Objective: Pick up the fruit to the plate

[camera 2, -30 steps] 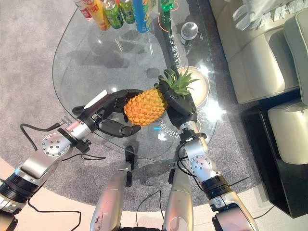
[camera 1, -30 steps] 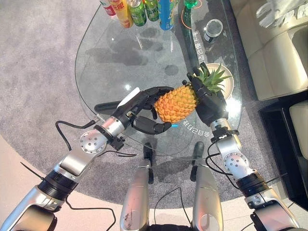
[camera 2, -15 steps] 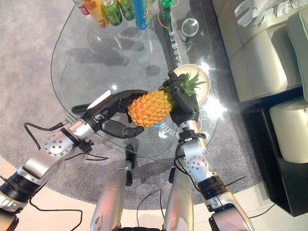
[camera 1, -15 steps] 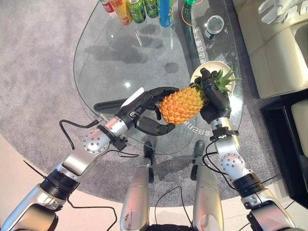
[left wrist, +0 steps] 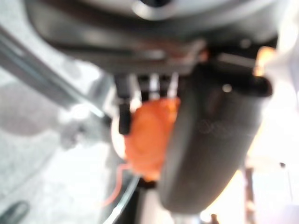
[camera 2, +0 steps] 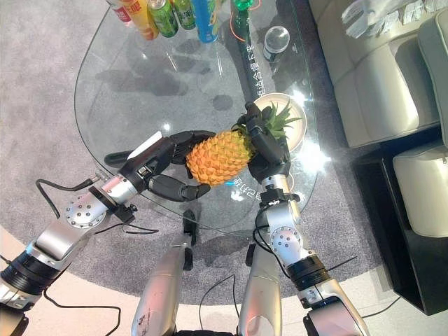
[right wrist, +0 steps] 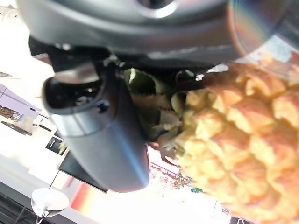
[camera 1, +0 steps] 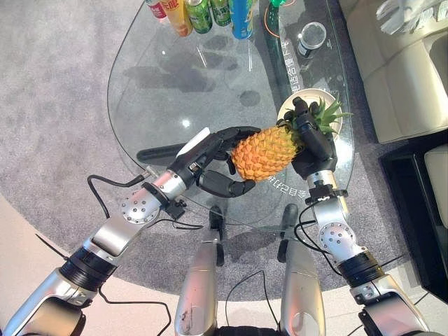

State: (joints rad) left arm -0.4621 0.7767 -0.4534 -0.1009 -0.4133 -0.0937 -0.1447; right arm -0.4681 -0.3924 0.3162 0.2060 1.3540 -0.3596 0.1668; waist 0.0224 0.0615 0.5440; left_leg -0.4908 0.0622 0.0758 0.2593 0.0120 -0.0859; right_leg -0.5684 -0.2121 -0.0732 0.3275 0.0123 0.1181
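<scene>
Pineapple [camera 1: 264,150]: held in the air between both robot hands, lying on its side, green crown toward the plate; a second ago the crown already overlapped the plate, now it still overlaps the plate's near rim in both eye views.
Last half second: hardly any shift; the carry looks to have slowed at the plate's edge.
Left robot hand [camera 1: 210,164]: fingers curled round the pineapple's butt end from the counter's middle side, thumb below.
Right robot hand [camera 1: 313,143]: fingers wrapped at the neck where body meets crown; its wrist view shows leaves and orange rind [right wrist: 238,135] against the palm.
Plate [camera 1: 285,111]: cream, near the counter's right edge, nothing on it.
Meaning for task: fruit lifted and nearly over the plate; lowering and release remain, by my reading.
Counter [camera 1: 175,77]: clear glass, rounded.
Cans and bottles [camera 1: 203,14]: row at the far edge, well apart from the path.
Round lidded jar [camera 1: 310,36]: beyond the plate, apart from it.
Sofa [camera 1: 399,70]: pale, just past the counter's right side.
Obstruction: nothing between fruit and plate; the right robot hand itself sits over the plate and may crowd the set-down.
</scene>
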